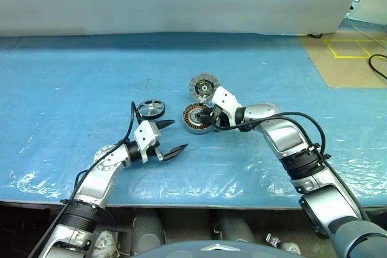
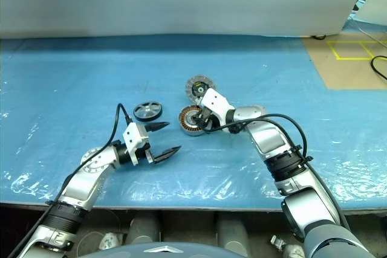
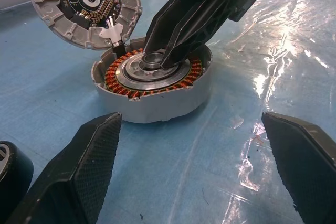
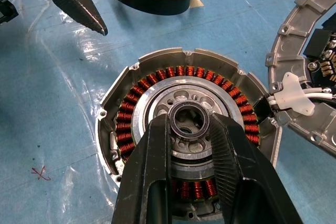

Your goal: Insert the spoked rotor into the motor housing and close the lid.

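On the blue table the motor housing lies open, its copper windings showing, with the lid just behind it, tilted up and joined to it by a white connector. The right gripper reaches down into the housing, its jaws nearly together on either side of the dark ring at the centre hub; whether they actually pinch it cannot be told. The spoked rotor lies flat near the housing's left. The left gripper hovers just in front of the rotor, jaws wide apart and empty.
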Controlling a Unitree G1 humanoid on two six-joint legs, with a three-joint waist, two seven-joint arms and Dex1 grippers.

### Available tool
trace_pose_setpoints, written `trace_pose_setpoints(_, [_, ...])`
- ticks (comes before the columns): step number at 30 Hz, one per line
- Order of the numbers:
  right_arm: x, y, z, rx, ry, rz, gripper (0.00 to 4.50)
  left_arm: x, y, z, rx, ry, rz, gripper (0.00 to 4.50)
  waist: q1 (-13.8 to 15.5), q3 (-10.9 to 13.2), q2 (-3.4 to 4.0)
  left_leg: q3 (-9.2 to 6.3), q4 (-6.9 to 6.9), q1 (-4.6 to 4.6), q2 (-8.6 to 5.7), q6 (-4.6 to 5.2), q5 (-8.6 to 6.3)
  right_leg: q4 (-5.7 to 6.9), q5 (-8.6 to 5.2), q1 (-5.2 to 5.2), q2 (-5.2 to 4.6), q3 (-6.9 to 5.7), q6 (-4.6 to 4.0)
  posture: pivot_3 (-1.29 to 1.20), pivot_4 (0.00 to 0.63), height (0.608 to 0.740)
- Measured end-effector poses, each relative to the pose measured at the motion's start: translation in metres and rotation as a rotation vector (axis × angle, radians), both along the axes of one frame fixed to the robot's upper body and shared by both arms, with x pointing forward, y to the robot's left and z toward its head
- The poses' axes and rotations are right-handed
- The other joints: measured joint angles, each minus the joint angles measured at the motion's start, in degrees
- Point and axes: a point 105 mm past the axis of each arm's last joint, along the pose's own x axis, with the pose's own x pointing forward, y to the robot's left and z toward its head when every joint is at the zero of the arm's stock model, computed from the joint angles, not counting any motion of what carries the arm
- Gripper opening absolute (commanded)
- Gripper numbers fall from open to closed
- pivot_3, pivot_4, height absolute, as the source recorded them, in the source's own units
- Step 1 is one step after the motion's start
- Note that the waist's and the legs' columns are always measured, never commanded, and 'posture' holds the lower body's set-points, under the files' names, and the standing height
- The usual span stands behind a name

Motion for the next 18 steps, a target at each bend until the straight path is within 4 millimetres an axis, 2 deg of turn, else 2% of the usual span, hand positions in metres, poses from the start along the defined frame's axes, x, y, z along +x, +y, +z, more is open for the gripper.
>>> trace_pose_setpoints(18, [0.0011, 0.0018, -0.0009, 0.001, -0.004, -0.008, 0.65, -0.0006, -0.0007, 0.0000, 0.001, 0.001, -0.005, 4.50, 0.0, 0.0, 0.00, 0.00, 0.01, 0.02, 0.00, 0.00, 0.00, 0.03, 0.00, 0.01, 0.00, 0.00, 0.00, 0.00, 0.150, 0.740])
